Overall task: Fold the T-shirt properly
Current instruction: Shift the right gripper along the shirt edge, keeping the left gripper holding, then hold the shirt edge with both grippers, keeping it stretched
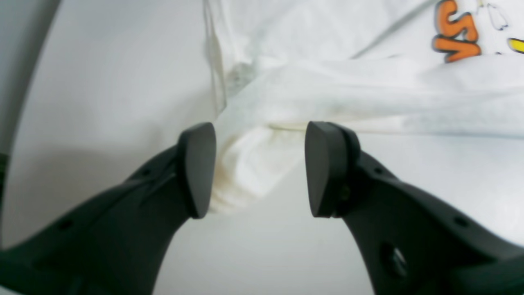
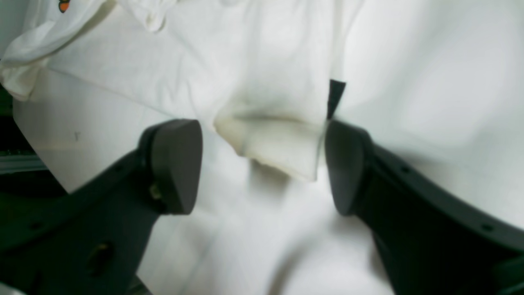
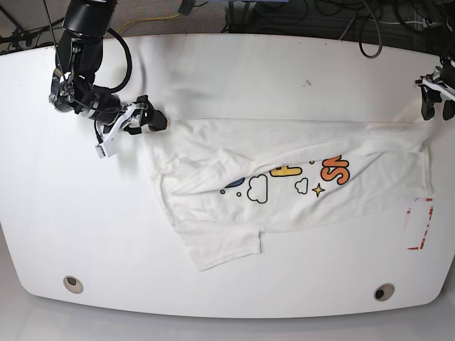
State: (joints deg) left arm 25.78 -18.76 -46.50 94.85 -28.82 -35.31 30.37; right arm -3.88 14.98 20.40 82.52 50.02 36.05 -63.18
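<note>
The T-shirt (image 3: pixel 284 188) lies spread across the middle of the white tabletop (image 3: pixel 227 64), print side up, rumpled, with one sleeve flopped toward the near edge. Over on the base view's left, the right claw (image 3: pixel 158 119) sits low at the shirt's upper corner, and from its wrist camera the right claw (image 2: pixel 262 164) is spread wide, a folded flap of white cloth lying between the two pads, close to one pad but gripped by neither. Across on the base view's right, the left claw (image 3: pixel 435 106) hangs at the shirt's far corner near the tabletop's edge. Its own camera shows the left claw (image 1: pixel 260 168) only part open, a bunched edge of the T-shirt (image 1: pixel 327 94) sitting in the gap, nothing clamped, orange lettering (image 1: pixel 456 32) just beyond.
</note>
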